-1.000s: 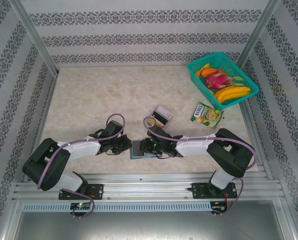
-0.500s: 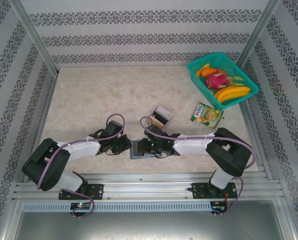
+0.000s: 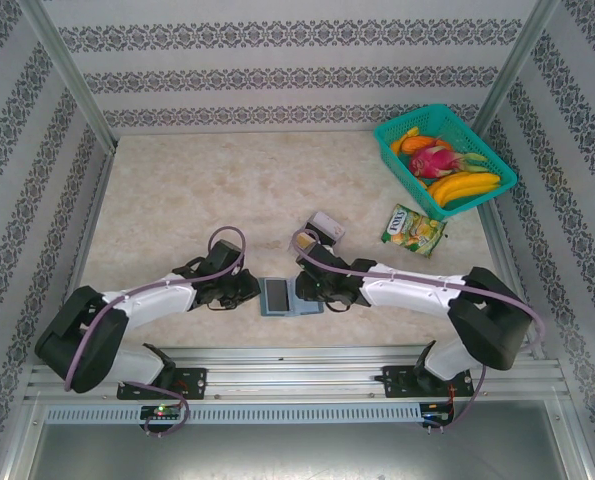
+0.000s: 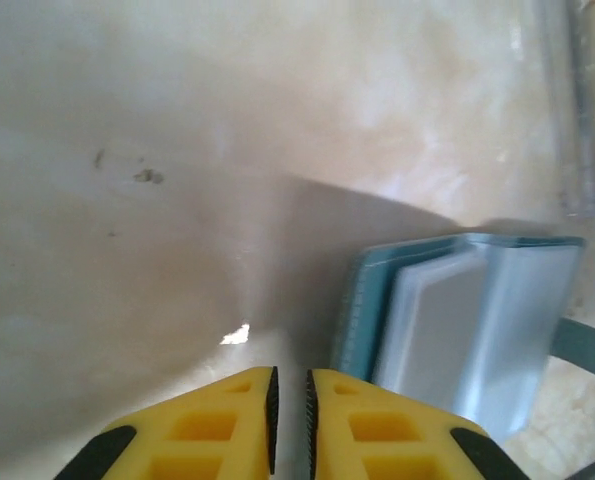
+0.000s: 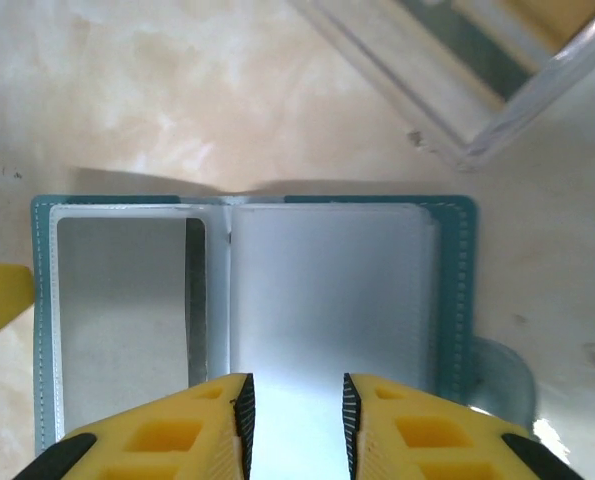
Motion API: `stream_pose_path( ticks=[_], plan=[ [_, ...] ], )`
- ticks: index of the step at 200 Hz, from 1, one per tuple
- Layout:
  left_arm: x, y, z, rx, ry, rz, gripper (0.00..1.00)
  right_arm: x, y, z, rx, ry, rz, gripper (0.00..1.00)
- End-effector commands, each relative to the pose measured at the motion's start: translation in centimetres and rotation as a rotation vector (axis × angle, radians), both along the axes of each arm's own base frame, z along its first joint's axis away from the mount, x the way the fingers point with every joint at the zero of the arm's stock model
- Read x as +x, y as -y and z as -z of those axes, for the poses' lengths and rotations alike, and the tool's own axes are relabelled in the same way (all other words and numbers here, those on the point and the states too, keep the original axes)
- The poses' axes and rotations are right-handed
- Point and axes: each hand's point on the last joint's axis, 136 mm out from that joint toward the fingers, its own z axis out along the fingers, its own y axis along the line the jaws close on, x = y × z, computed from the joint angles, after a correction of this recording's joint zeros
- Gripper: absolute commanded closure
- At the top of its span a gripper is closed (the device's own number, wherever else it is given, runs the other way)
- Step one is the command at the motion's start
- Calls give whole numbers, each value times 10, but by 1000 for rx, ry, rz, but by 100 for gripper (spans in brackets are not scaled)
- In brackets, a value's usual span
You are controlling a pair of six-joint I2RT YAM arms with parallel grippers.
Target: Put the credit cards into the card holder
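The teal card holder point(image 3: 282, 296) lies open and flat near the table's front edge. Its left sleeve point(image 5: 127, 310) looks grey with a dark strip along the fold. Its right sleeve point(image 5: 327, 290) looks pale and glossy. My right gripper point(image 5: 295, 425) hovers open over the right sleeve's near edge, with nothing between its fingers. My left gripper point(image 4: 290, 425) sits just left of the holder point(image 4: 457, 320), its jaws a narrow slit apart and empty. The credit cards point(image 3: 324, 229), tan and dark, lie in a clear tray behind the holder.
The clear tray's corner point(image 5: 457, 110) is close beyond the holder. A green-yellow snack packet point(image 3: 413, 230) lies to the right. A teal basket of fruit point(image 3: 445, 160) fills the back right corner. The metal rail point(image 3: 297, 360) runs just in front of the holder.
The right arm's elbow has swung out to the right and its gripper has shifted off the holder's left sleeve, which now lies uncovered. The left jaws have parted slightly.
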Motion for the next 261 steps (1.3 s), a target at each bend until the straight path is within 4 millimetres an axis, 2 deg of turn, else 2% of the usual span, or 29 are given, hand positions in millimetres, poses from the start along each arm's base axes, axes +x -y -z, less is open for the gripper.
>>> stream_pose_path(
  ticks=[1, 23, 39, 66, 92, 109, 144, 189, 238, 261],
  plan=[
    [8, 0, -31, 11, 74, 9, 79, 14, 11, -36, -21, 117, -4, 68],
    [16, 2, -56, -13, 137, 4, 75, 27, 20, -60, 3, 176, -7, 65],
    [21, 13, -76, -65, 172, 30, 74, 34, 23, -71, 33, 200, -33, 66],
    [31, 33, -102, -163, 213, 68, 74, 38, 23, -74, 79, 176, -63, 72],
    [42, 46, -104, -179, 185, 79, 70, 46, 29, -72, 51, 184, -76, 70],
    [58, 65, -109, -247, 175, 77, 68, 59, 37, -69, -42, 174, -123, 70],
    [92, 81, -83, -226, 98, 4, 70, 83, 41, -63, -163, 165, -215, 72],
    [129, 75, -56, -177, 59, -118, 62, 97, 29, -55, -207, 178, -341, 69],
    [145, 76, -29, -183, -10, -169, 61, 102, 19, -52, -209, 222, -444, 66],
    [148, 74, -21, -188, -27, -187, 63, 103, 17, -44, -244, 234, -497, 65]
  ],
)
